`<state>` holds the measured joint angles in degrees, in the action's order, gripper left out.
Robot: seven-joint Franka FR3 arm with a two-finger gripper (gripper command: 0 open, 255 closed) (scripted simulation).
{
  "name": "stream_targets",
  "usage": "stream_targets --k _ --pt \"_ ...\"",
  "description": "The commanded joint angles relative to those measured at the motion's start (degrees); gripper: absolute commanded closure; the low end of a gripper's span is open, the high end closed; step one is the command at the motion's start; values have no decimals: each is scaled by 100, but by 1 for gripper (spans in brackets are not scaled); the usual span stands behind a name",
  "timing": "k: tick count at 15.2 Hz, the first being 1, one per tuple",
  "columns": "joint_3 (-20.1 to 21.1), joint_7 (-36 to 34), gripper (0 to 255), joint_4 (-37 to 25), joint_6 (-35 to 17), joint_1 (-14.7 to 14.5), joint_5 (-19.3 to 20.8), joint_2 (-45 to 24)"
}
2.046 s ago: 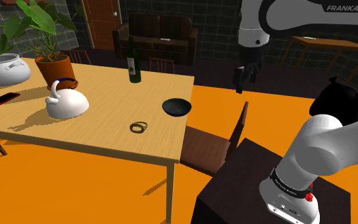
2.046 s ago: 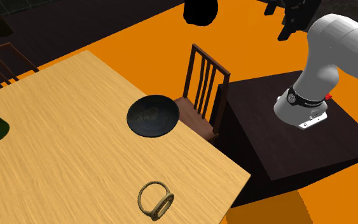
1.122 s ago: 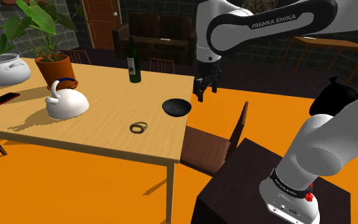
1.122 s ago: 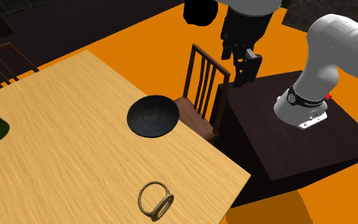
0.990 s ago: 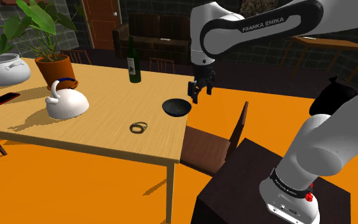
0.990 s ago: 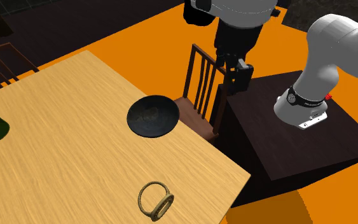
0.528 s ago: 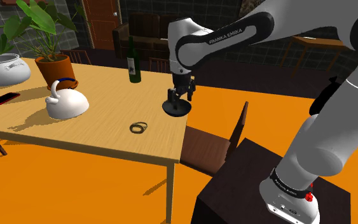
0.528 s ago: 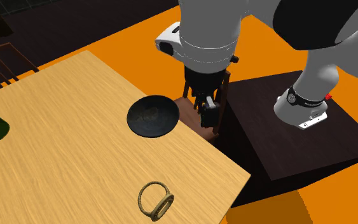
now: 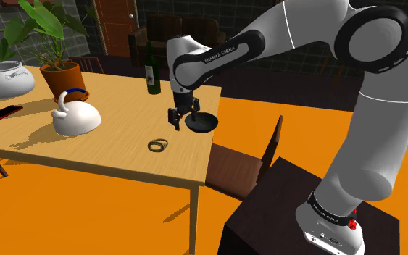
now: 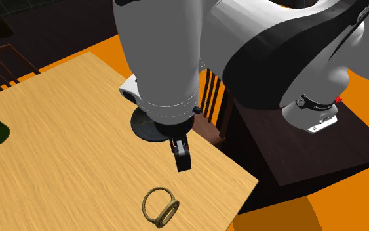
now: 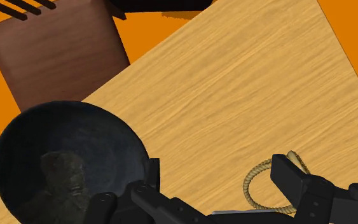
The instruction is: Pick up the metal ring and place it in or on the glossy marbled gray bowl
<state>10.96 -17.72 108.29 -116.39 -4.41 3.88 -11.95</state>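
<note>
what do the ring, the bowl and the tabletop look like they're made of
Ring: dull brassy tan with a twisted, rope-like texture; metal or cord, hard to tell.
Bowl: dark grey, glossy, mottled inside; likely glazed ceramic or stone.
Tabletop: light wood, matte, with clear grain lines.

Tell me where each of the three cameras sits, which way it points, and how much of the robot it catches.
Shoulder view: beside and behind the stand, looking down over the table; the arm reaches to the open pincer by the dark bowl.
Second exterior view: high over the table's corner, looking steeply down toward the stand; the arm looms large.
Wrist view: mounted at the pincer, looking down along its fingers.
All three share the ring and bowl.
</note>
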Motion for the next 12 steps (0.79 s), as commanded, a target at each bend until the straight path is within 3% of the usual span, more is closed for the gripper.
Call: stream_targets --k 1,7,12 --pt "30 -51 0 -423 -33 -68 35 -437" --pt "65 -121 0 -1961 82 -302 142 -1796" --pt "49 -138 0 -1869 -164 -319 170 -1950"
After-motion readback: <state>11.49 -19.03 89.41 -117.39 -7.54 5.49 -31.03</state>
